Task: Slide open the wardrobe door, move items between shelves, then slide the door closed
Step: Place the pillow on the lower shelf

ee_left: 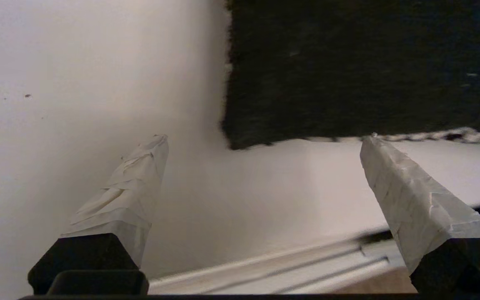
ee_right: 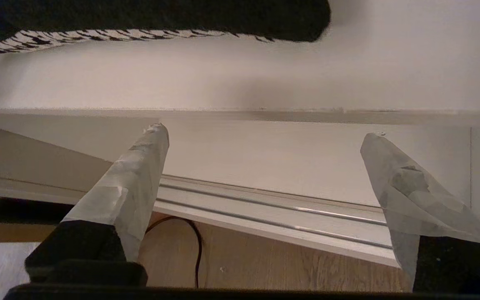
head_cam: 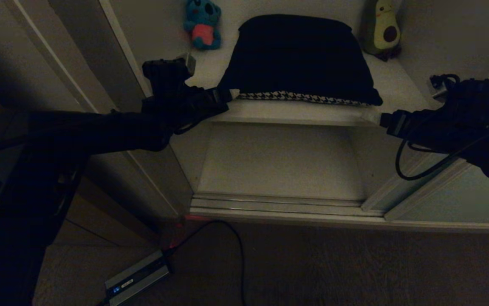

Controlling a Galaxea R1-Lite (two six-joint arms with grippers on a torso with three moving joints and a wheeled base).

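The cushion, dark on top with a houndstooth band along its front edge, lies flat on the upper shelf of the open wardrobe. Beside it stand the teal koala plush on the left and the avocado plush on the right. My left gripper is at the cushion's front left corner, open and holding nothing; its wrist view shows the cushion just beyond the gripper. My right gripper is open beside the front right corner, below the cushion in its wrist view, the gripper empty.
The lower shelf is bare, with the ribbed floor track in front of it. The grey-green sliding door stands at the right, and more panels at the left. A power box and black cable lie on the floor.
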